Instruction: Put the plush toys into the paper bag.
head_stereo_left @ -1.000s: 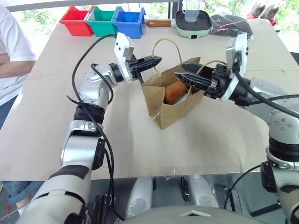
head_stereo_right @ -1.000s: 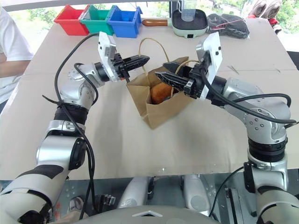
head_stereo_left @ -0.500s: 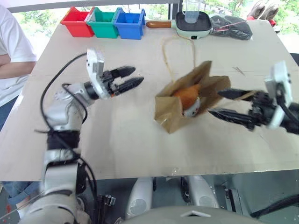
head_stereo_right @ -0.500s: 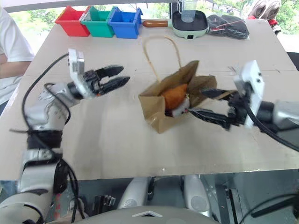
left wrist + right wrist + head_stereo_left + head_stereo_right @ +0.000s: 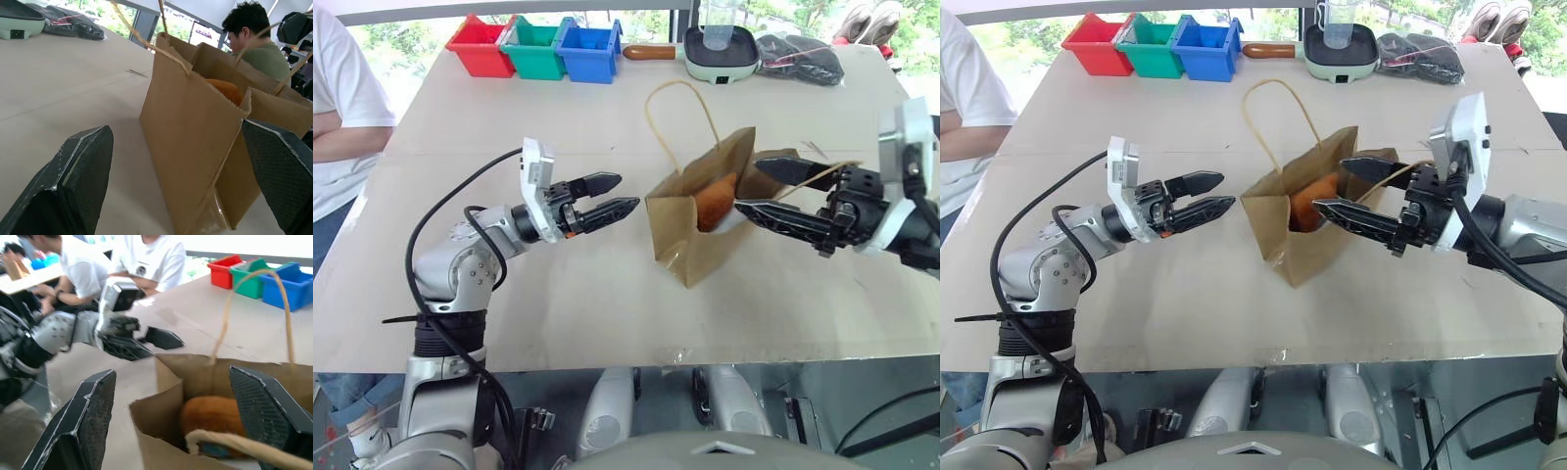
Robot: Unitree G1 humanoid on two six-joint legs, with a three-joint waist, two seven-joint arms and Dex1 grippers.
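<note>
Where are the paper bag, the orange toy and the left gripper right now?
paper bag (image 5: 690, 230), left eye view, front brown panel.
orange toy (image 5: 212, 418), right wrist view, rounded top inside bag.
left gripper (image 5: 607, 196), left eye view, gap between open fingertips.

A: Where does the paper bag (image 5: 697, 227) stand?
B: Upright between the grippers, an orange plush toy (image 5: 714, 201) inside.
A: And the grippers?
B: The left gripper (image 5: 615, 195) gapes just beside it; the right gripper (image 5: 756, 190) straddles its far edge, fingers apart.
</note>
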